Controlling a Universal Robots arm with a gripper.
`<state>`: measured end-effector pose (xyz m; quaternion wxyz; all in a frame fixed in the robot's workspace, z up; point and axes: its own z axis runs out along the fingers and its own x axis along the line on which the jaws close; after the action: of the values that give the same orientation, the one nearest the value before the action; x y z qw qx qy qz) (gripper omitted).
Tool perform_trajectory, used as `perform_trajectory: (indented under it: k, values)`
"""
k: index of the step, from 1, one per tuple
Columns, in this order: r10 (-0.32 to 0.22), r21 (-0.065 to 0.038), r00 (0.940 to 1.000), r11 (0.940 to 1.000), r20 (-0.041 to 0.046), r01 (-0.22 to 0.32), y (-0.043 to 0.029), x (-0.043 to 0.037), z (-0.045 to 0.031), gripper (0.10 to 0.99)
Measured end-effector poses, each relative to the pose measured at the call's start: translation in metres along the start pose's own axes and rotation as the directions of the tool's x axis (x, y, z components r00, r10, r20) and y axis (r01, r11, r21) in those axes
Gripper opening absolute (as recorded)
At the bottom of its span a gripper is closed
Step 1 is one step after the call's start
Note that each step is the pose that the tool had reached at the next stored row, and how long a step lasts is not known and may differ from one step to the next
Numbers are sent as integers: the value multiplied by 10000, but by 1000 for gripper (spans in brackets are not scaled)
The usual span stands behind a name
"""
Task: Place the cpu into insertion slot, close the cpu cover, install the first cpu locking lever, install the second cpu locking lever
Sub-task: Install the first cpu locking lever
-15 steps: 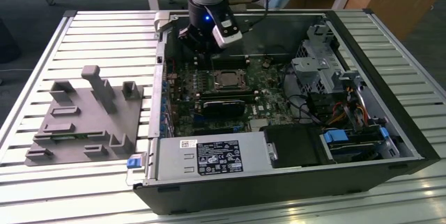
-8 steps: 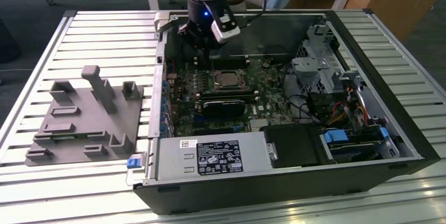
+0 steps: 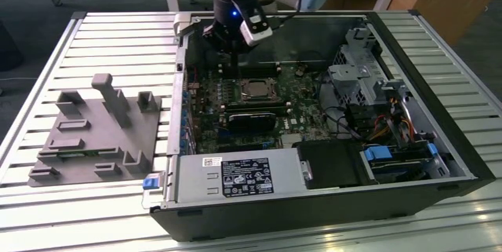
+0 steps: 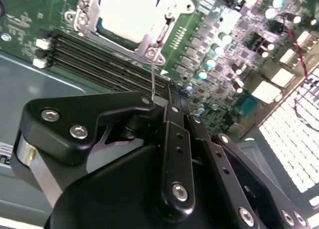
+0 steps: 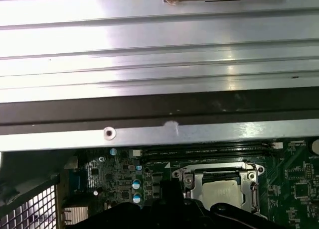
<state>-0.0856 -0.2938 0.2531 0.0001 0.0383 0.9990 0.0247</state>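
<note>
The cpu [image 4: 130, 12] sits in the insertion slot [image 4: 101, 26] mid-motherboard [image 4: 30, 20] under the shut cpu cover [image 4: 165, 32], and the end effector [image 4: 172, 89], jaws drawn together and seemingly empty, hangs beside a thin locking lever [image 4: 152, 77], probably stiff springy wire best pushed near its free end.

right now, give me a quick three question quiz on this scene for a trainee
1. True or false: the cpu cover lies down around the cpu.
2. Where does the grey fixture stand? A) inside the computer case; B) on the slatted table, at the exterior view's left of the case; C) on top of the arm.
3. In a few words: which task part is the gripper nearest to?

Key: 1 true. 2 B. 3 a cpu locking lever, over the board inside the case.
</note>
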Motion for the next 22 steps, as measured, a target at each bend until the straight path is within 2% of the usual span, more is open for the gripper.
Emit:
perform_trajectory:
  k: [8, 12, 13, 14, 16, 17, 22]
  values:
    - [-3, 1, 10000, 10000, -6, 3, 28, -262, 12, 106]
    - [-3, -34, 10000, 10000, -16, 3, 29, -292, 17, 106]
    - [-3, -91, 10000, 10000, -20, 3, 29, -292, 17, 106]
    - [-2, -197, 10000, 9998, -29, 2, 26, -292, 17, 106]
    - [-3, -491, 10000, 9988, -50, 1, 19, -293, 18, 106]
    - [-4, -555, 10000, 9985, -55, 1, 16, -293, 21, 106]
    - [-8, -559, 10000, 9984, -43, 5, 13, -295, 78, 106]
